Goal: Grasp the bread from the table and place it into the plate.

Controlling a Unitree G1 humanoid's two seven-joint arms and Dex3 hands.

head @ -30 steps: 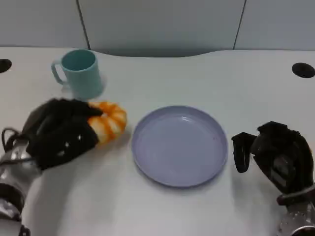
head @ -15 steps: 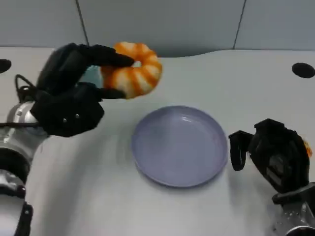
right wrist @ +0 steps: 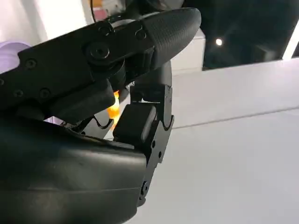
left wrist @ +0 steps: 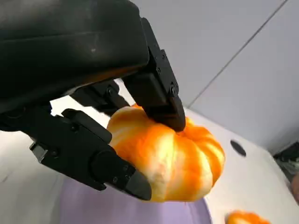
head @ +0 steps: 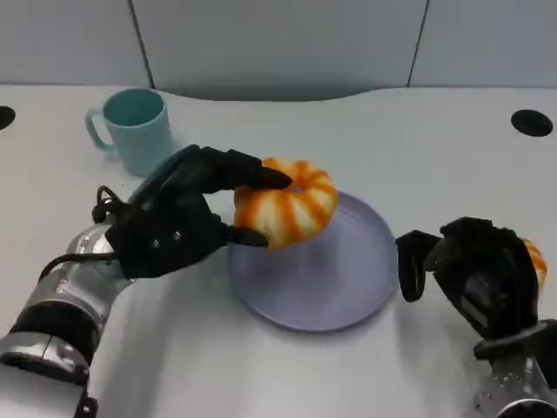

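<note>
The left hand [head: 170, 231] is holding the bread [head: 285, 202], its fingers [head: 252, 174] clamping the ring from above and below, over the left part of the plate [head: 348, 279]. The bread is looking like a plump, ridged ring, glossy orange along its ribs and fading to pale cream in the grooves, with a small hollow at its middle. From the left wrist view the bread [left wrist: 173, 156] is sitting between a black finger pressing on its top and another curling beneath it, with the plate [left wrist: 84, 207] showing lavender below. Whether the bread is touching the plate I cannot tell. The plate is a shallow round lavender dish lying on the white surface [head: 261, 374]. A teal mug [head: 135, 129] is standing at the far left, well apart from the plate. The right hand [head: 474, 274] is hovering just right of the plate, its fingers curling in; a second orange piece [head: 533, 261] is showing at its right edge, and whether that hand is gripping it I cannot tell.
</note>
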